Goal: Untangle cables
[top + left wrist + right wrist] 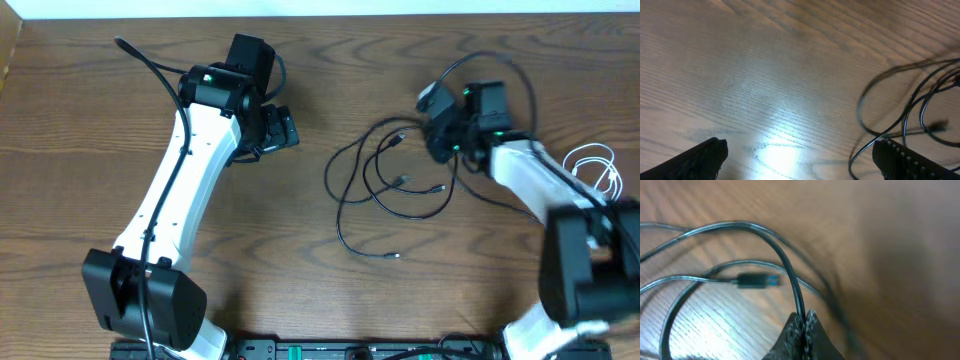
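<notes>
Thin black cables [385, 185] lie in tangled loops on the wooden table, right of centre. A white cable [592, 165] is coiled at the far right edge. My right gripper [440, 143] sits at the tangle's upper right; in the right wrist view its jaws [804, 320] are shut on a black cable [790, 277] that rises from between the pads, and a small plug [756, 281] lies beyond. My left gripper [280, 128] hangs open over bare table left of the tangle, fingers [695, 160] wide apart, with black loops [910, 107] off to its right.
Thicker black wires run along both arms [165, 85]. The arm bases and a black bar [300, 350] occupy the near edge. The right arm's base [590, 270] stands at the lower right, well in front of the white cable.
</notes>
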Tool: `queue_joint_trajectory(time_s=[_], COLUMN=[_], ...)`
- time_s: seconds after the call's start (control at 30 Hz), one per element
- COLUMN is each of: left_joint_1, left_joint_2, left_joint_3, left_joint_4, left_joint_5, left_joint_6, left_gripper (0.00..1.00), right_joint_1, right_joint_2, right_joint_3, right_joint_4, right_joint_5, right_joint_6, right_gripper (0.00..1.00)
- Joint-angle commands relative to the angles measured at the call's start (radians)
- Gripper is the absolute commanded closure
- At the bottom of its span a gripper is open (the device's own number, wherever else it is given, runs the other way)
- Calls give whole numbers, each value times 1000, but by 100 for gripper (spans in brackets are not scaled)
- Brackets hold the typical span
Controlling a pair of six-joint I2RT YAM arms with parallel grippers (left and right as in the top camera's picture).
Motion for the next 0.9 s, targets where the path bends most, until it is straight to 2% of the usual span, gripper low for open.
queue_joint_trajectory(time_s=[0.0,0.3,0.5,0.6,0.67,0.8,0.87], left_joint_1=[5,5,5,5,5,5,5], left_joint_2=[-8,-8,-8,-8,-8,-8,-8], left_joint_3=[6,6,6,6,6,6,6], left_joint_4=[-3,-3,-3,-3,-3,-3,-3], left_joint_5=[-21,-21,-21,-21,-21,-21,-21], left_joint_6=[10,10,10,10,10,10,10], left_gripper=[2,2,2,2,2,2,2], right_joint_1=[-39,-132,-156,-156,-156,-157,-158], right_joint_2=[-96,-42,35,47,50,50,50], right_joint_3=[5,-3,-3,-3,-3,-3,-3], right_joint_4=[-48,-216,-148,-117,-115,-114,-111], right_joint_5=[97,128,127,127,127,132,152], right_joint_6=[12,-79,-82,-82,-82,-82,-83], right_gripper=[99,99,99,85,63,43,37])
